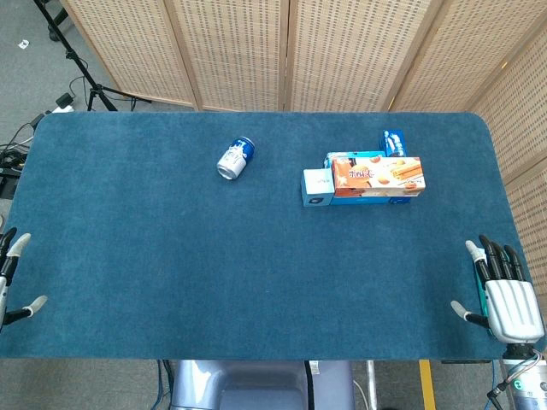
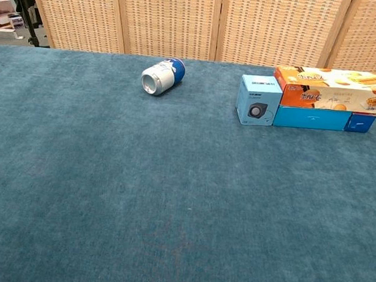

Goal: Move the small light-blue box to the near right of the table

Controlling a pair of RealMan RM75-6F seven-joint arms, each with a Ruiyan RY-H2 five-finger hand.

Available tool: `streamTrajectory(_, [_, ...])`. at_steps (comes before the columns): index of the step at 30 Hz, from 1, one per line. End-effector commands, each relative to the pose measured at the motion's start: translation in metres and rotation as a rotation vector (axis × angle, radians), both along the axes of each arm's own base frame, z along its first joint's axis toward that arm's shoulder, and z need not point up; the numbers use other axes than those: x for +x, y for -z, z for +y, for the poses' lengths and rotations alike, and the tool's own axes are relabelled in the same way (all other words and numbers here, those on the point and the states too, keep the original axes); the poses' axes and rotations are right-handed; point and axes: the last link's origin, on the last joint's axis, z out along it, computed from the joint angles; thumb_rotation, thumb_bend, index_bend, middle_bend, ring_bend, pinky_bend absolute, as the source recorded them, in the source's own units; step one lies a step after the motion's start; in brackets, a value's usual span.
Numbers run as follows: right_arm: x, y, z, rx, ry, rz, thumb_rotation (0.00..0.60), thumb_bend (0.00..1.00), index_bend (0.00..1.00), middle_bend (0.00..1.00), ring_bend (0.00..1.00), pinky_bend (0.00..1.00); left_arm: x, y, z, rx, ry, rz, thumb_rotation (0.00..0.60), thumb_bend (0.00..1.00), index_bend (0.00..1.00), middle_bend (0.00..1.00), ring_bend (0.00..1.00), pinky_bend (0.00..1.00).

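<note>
The small light-blue box (image 1: pixel 317 187) (image 2: pixel 258 100) stands on the blue table (image 1: pixel 171 256), right of centre, touching the left end of a stack of boxes. My right hand (image 1: pixel 502 293) hovers at the near right edge of the table, fingers spread and holding nothing, far from the box. At the near left edge my left hand (image 1: pixel 12 278) shows only partly, its fingers apart and empty. Neither hand appears in the chest view.
An orange biscuit box (image 1: pixel 378 173) (image 2: pixel 335 88) lies on a flat blue box (image 1: pixel 369 198) (image 2: pixel 311 117). A small dark-blue pack (image 1: pixel 393 141) (image 2: pixel 361 123) sits behind them. A blue-and-white can (image 1: pixel 237 158) (image 2: pixel 162 76) lies on its side at the far centre-left.
</note>
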Motion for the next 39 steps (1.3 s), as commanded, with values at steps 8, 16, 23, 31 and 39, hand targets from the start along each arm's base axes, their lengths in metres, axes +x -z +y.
streamTrajectory(8, [0.003,0.007,-0.004,0.027,-0.015,0.018,0.600,0.00,0.00,0.00,0.00,0.00,0.000,-0.001,0.001,0.016,-0.007,-0.007,0.600,0.00,0.00,0.00,0.00,0.00])
streamTrajectory(16, [0.040,0.013,-0.074,0.101,-0.260,0.082,0.600,0.00,0.00,0.00,0.00,0.00,0.003,0.000,0.007,0.039,0.015,-0.039,0.600,0.00,0.00,0.00,0.00,0.00])
streamTrajectory(23, [0.097,0.023,-0.143,0.243,-0.359,0.069,0.600,0.00,0.00,0.00,0.00,0.00,0.001,0.006,0.016,0.039,-0.022,-0.028,0.600,0.00,0.00,0.00,0.00,0.00])
streamTrajectory(31, [0.171,0.053,-0.199,0.352,-0.355,0.146,0.600,0.00,0.00,0.00,0.00,0.00,-0.002,0.014,0.027,0.020,-0.065,-0.004,0.600,0.00,0.00,0.00,0.00,0.00])
streamTrajectory(39, [0.192,0.111,-0.253,0.372,-0.197,0.231,0.600,0.00,0.00,0.00,0.00,0.00,-0.008,0.012,0.037,0.031,-0.110,-0.007,0.600,0.00,0.00,0.00,0.00,0.00])
